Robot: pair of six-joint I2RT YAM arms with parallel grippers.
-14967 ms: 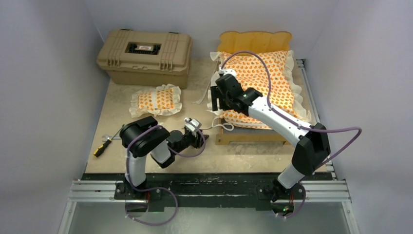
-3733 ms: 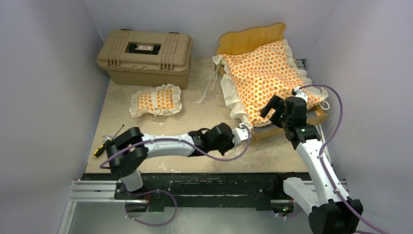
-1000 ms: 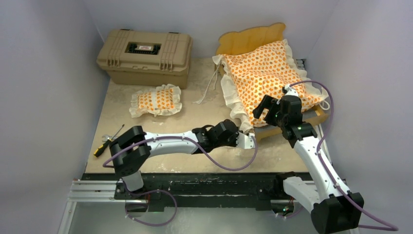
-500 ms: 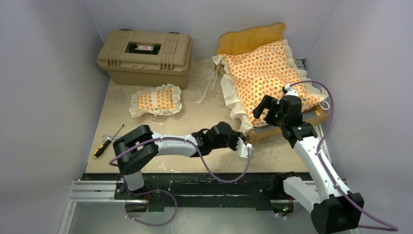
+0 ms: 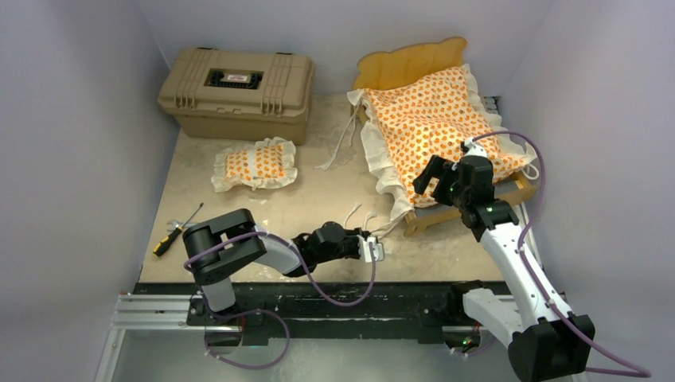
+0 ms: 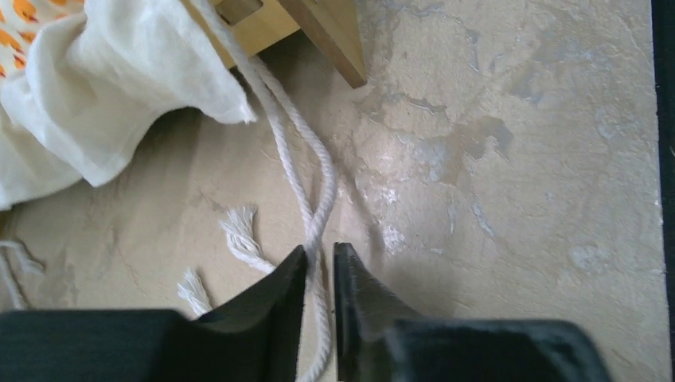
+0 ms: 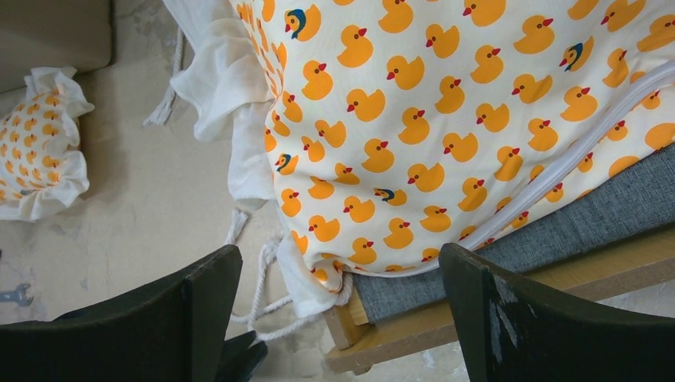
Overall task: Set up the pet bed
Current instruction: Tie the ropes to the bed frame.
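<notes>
The pet bed's light-wood frame (image 5: 414, 64) stands at the back right, turned askew. Its duck-print mattress (image 5: 430, 119) lies on it, with the ruffle spilling over the left side. The matching pillow (image 5: 255, 165) rests on the table to the left. A white cord (image 6: 306, 159) trails from the mattress's near corner. My left gripper (image 6: 320, 253) sits low on the table with its jaws a narrow gap apart and the cord running loosely between them. My right gripper (image 7: 338, 263) hovers wide open over the bed's near corner, above the grey base (image 7: 573, 223).
A tan hard case (image 5: 236, 91) stands at the back left. A yellow-handled screwdriver (image 5: 171, 239) lies near the left front edge. Pale grey walls close in on both sides. A metal rail (image 5: 342, 306) runs along the front.
My left gripper has drawn back from the bed's near corner toward the front left, pulling the cord out along the table, and its jaws have parted slightly. The right arm has moved and is now still.
</notes>
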